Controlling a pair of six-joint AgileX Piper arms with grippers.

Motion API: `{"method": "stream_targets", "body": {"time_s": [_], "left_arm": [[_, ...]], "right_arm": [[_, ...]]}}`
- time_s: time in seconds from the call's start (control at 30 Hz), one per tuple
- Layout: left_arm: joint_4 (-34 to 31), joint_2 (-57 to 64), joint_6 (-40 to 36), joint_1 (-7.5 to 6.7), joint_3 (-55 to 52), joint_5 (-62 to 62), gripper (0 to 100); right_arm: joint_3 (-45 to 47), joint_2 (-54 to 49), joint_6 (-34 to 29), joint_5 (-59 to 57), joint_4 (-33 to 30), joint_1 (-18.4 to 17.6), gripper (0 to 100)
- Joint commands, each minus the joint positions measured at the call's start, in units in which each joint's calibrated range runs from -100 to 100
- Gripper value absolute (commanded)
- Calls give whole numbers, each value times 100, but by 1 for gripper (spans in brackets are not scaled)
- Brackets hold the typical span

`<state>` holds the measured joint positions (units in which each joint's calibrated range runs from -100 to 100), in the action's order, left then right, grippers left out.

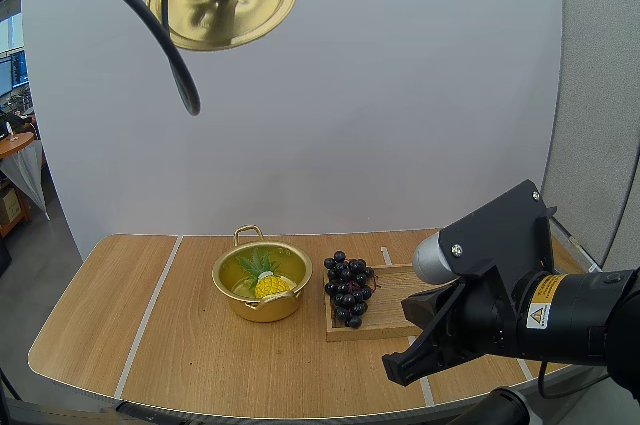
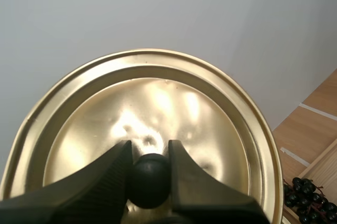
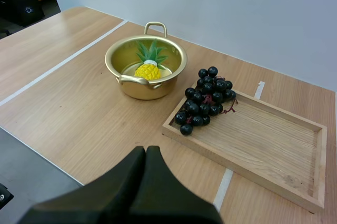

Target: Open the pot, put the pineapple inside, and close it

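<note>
I am holding the gold lid (image 2: 174, 108) high above the table (image 3: 79, 113) with my left gripper (image 2: 149, 156), whose two fingers are clamping the lid's black knob (image 2: 150, 182) between them. The lid is hanging in open air, well apart from everything below.

The pot (image 3: 147, 89) is sitting open on the table, toward the back edge. The pineapple (image 3: 148, 70) is lying inside it, its green leaves pointing toward the rear handle.

Just beside the pot, on its right, a wooden tray (image 3: 268, 139) is lying flat. A bunch of dark grapes (image 3: 206, 99) is resting on the tray's end nearest the pot, with some berries overhanging the rim. The rest of the tray is showing bare wood.

My right gripper (image 3: 146, 153) is hovering over the table's front edge, near the tray's front corner. Its fingers are pressing together into one dark wedge, gripping nothing. A wide stretch of bare tabletop is lying to the left of the pot.
</note>
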<state>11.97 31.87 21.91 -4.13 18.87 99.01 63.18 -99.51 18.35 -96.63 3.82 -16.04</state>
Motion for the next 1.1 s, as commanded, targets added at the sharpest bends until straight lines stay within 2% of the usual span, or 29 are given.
{"method": "stream_targets", "body": {"time_s": [0.0,0.17,0.47,0.63,0.9,1.07], "left_arm": [[-54,-59,-16,-7,-252,99,0],[-167,-75,63,-7,-1047,99,0],[-167,-481,245,-7,-3174,99,0],[-167,-1005,335,-7,-4082,-987,0],[-87,-1820,845,-7,-4876,-2337,0],[297,-2333,1065,-7,-4889,-2716,0]], "right_arm": [[17,-49,-23,74,-43,20,0],[17,-49,-23,74,-31,20,0],[17,-49,-23,74,-31,20,0],[17,-49,-23,74,-31,20,0],[17,-49,-23,74,-31,20,0],[17,-49,-23,74,-31,20,0]]}}
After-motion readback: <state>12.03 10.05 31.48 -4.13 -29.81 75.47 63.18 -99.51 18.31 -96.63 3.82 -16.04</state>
